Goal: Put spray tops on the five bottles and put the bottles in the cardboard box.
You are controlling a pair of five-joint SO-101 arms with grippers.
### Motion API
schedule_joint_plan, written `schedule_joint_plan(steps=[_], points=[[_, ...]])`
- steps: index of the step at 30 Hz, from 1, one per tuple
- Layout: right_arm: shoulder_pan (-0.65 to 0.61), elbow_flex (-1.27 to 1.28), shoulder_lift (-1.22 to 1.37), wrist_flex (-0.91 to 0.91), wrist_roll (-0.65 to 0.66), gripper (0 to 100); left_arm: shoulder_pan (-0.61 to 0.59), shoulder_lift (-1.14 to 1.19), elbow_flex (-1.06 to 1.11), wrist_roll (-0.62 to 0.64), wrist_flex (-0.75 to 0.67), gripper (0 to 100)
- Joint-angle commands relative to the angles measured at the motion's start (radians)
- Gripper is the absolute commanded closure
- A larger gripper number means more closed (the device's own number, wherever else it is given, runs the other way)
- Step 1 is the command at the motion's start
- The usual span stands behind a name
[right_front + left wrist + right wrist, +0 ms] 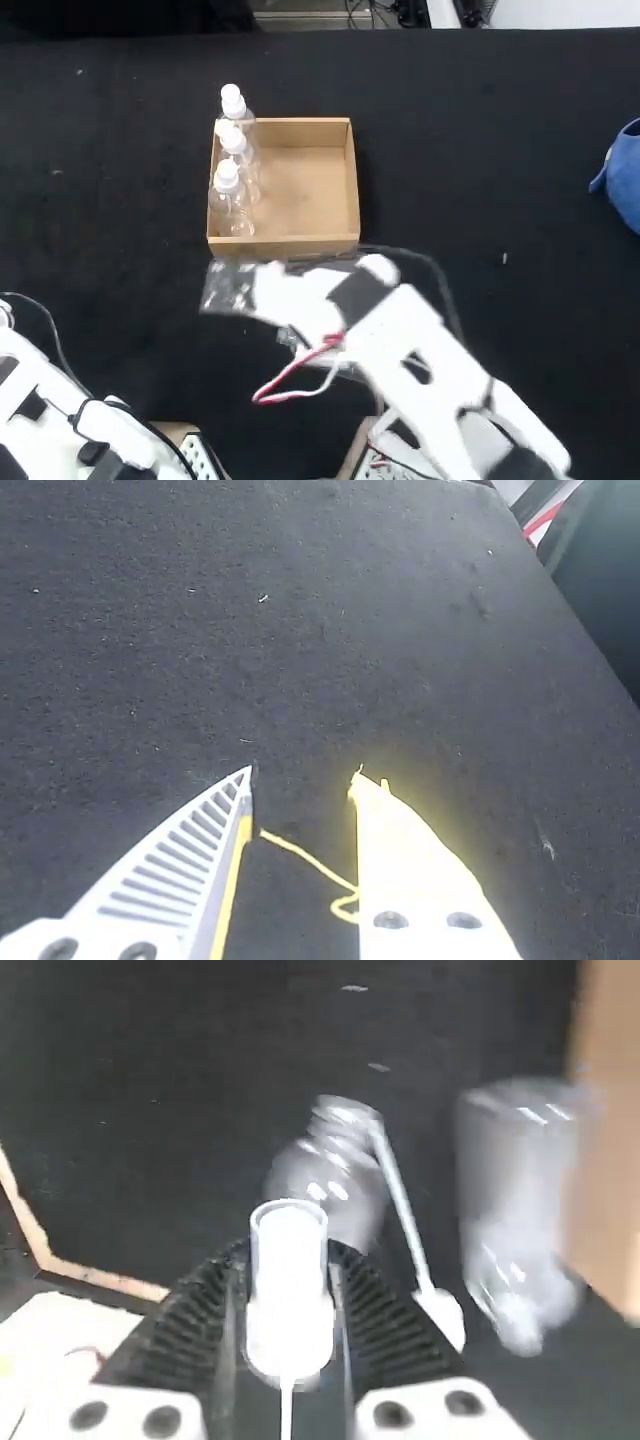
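Three topped bottles (237,150) in cardboard box (353,185)

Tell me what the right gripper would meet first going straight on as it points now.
The right gripper, shut on a spray top, would probably meet the clear bottle just ahead first; depth is unclear.

Left gripper (303,775) over the black desk (300,600), jaws parted with dark surface visible between the tips: one ribbed grey finger (185,865), one smooth pale finger (410,865), a thin yellow thread (300,855) looping between them, and a red strip (545,518) beyond one desk edge.
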Motion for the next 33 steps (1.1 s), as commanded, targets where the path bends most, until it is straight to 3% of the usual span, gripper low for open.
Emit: schedule_joint_plan(steps=[1, 9, 14, 19, 23, 29, 33], points=[[0.157, -0.116, -0.173, 0.069, -0.015, 98.8, -0.004, -0.003, -0.051, 0.003, -0.008, 97], [0.752, -0.073, -0.246, -0.080, -0.025, 98.7, 0.035, -0.015, -0.024, 0.002, -0.006, 97], [0.968, -0.004, -0.062, -0.315, -0.135, 98.7, 0.145, -0.015, -0.038, -0.115, 0.072, 97], [1.054, -0.015, 0.191, -0.539, -0.256, 98.6, 0.294, -0.015, -0.073, -0.187, 0.218, 97], [1.062, -0.111, 0.358, -0.577, -0.338, 95.6, 0.398, -0.015, -0.074, -0.196, 0.275, 97], [1.056, -0.357, 0.496, -0.384, -0.402, 73.7, 0.430, -0.012, -0.068, -0.196, 0.270, 97], [1.053, -0.503, 0.510, -0.224, -0.407, 71.0, 0.430, -0.011, -0.068, -0.196, 0.270, 97]])
